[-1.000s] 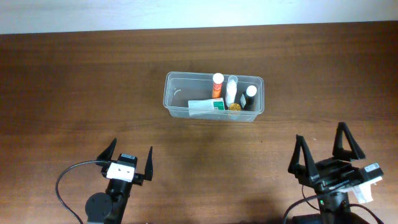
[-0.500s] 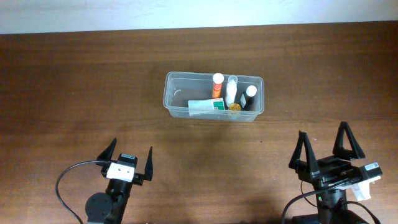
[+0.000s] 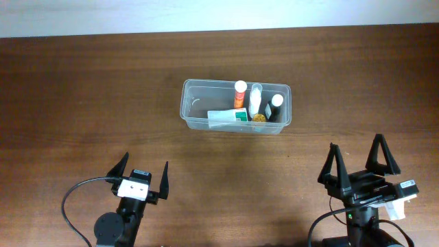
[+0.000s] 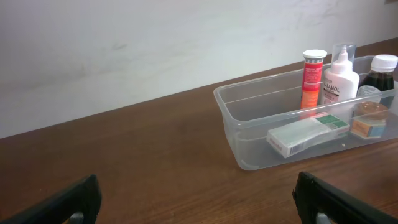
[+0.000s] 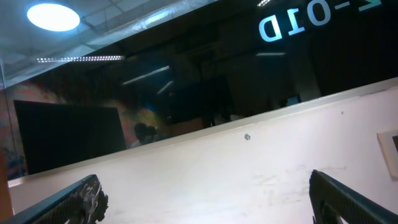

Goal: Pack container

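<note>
The container (image 3: 195, 103), in the upper centre of the overhead frame, already held bottles (image 3: 255, 101) and a box (image 3: 228, 116); the left gripper (image 3: 146, 160) and right gripper (image 3: 355, 142) were released and empty at the lower edge, so parking them should avoid bumping it

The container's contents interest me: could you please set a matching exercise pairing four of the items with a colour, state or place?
Items in the container:
1. tube
2. box
3. jar
4. dark bottle

Descriptions:
A. squat, with a brownish lid
B. farthest right in the overhead view
C. orange, standing upright
D. lying flat on the bottom

Pairs: 1-C, 2-D, 3-A, 4-B
</note>
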